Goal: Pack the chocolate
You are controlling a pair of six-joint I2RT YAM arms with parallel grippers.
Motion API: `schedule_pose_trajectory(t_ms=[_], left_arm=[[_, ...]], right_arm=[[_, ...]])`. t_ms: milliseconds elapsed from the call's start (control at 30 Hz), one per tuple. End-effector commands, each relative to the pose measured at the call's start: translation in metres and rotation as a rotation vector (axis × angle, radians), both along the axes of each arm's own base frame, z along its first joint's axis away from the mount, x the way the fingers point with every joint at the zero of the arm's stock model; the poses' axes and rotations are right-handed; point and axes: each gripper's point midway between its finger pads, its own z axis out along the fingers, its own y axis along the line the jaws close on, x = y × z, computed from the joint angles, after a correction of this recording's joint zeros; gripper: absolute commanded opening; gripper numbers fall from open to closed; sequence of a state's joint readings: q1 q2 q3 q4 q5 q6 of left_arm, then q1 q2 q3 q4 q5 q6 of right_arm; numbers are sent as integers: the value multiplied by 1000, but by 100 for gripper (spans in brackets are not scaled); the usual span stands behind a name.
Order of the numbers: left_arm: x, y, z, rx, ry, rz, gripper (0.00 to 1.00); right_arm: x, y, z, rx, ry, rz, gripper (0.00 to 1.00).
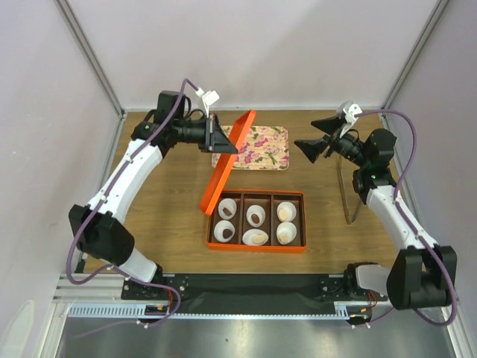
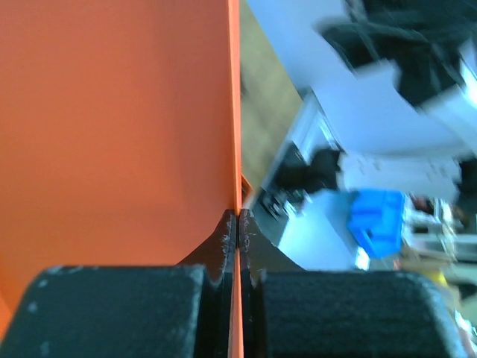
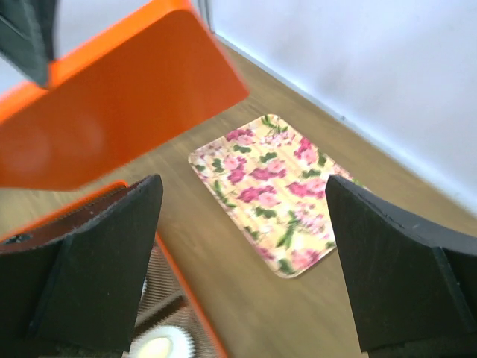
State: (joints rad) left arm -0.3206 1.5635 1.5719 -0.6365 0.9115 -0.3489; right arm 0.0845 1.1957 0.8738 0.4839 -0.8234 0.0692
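An orange box (image 1: 255, 248) is seen on the wooden table (image 1: 171, 201), nearer than both grippers and low down between them. Six little rooms are made in it, and a white paper cup (image 1: 285, 234) is set in each one. A chocolate (image 1: 256, 217) is seen in the far middle cup. Two more dark lumps are seen in the two cups on the left side, one far (image 1: 227, 210) and one near (image 1: 224, 232). Pale yellow pieces are held in the other three cups. All the chocolate is kept well apart from both sets of jaws, down below them, and none is touched.

The orange lid (image 1: 231, 160) is held up on its edge, tilted, with its low end by the far left corner of the box. It is pinched by the left gripper (image 1: 227, 147) near its top. In the left wrist view the jaws are seen clenched on the thin edge of the lid (image 2: 112, 134), one finger on each side.

The right gripper (image 1: 307, 149) is held in the air with its jaws spread wide, and nothing is gripped. A flowery tray (image 3: 272, 190) is seen past its fingers, lying flat on the table, farther than the box.
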Motion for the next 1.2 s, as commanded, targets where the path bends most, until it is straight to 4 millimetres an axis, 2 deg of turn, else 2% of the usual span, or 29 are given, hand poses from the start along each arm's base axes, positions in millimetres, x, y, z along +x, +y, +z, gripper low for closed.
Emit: schedule_pose_trajectory(t_ms=[0, 33, 67, 133, 167, 233, 267, 300, 367, 533, 567, 667, 833, 933, 1033, 1167], left_arm=[[-44, -12, 48, -109, -179, -160, 0], [-50, -14, 52, -106, -199, -162, 0], [-52, -17, 52, -106, -207, -162, 0], [-62, -23, 54, -98, -214, -197, 0], [-66, -24, 62, -96, -240, -212, 0], [-73, -28, 57, -38, -255, -229, 0], [-74, -30, 61, -26, -277, -237, 0], [-78, -32, 55, 12, -277, -245, 0], [-81, -35, 61, 26, -297, -254, 1], [-116, -54, 68, 26, -363, -399, 0], [-127, -60, 74, 17, -390, -438, 0], [-139, -68, 76, 21, -408, -488, 0], [-146, -73, 67, 46, -374, -535, 0], [-154, -76, 64, 41, -386, -573, 0], [-157, -80, 65, 40, -414, -597, 0], [-163, -88, 62, 22, -448, -672, 0]], right_arm=[[-12, 10, 26, -132, -288, 173, 96], [-5, 9, 26, -189, -341, 177, 96], [-6, 9, 14, -214, -301, 210, 96], [-4, 7, 14, -281, -366, 224, 94], [-8, 7, 10, -289, -353, 245, 94], [-10, 5, 13, -304, -376, 251, 93], [-13, 4, 15, -324, -394, 258, 93], [-15, 5, 17, -329, -406, 264, 93], [-16, 4, 22, -339, -434, 258, 93], [-17, -5, 38, -361, -490, 228, 93], [-22, -4, 39, -365, -499, 247, 93], [-33, -10, 54, -377, -549, 238, 93], [-52, -11, 80, -422, -648, 203, 94], [-66, -8, 79, -426, -628, 253, 95], [-86, 5, 80, -409, -623, 340, 94], [-109, 14, 52, -434, -556, 392, 93]])
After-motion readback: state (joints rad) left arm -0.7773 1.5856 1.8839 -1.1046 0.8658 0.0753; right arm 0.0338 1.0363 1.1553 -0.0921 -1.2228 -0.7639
